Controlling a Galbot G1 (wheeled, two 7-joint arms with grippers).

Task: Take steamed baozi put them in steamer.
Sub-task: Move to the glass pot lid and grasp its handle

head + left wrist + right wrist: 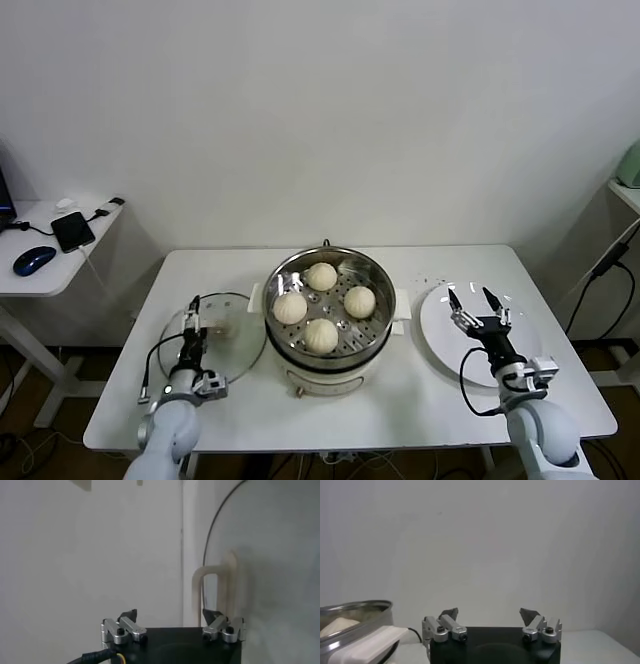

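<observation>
Four steamed baozi (320, 303) are seated in the steamer (325, 355), well apart from both empty, released jaws: left gripper (194, 313) over the lid (235, 340), right gripper (476, 303) over the plate (437, 330).

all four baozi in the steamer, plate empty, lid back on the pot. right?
Not the lid. In the head view the glass lid lies on the table left of the steamer, under the left gripper. All four baozi are inside; the plate is empty.
</observation>
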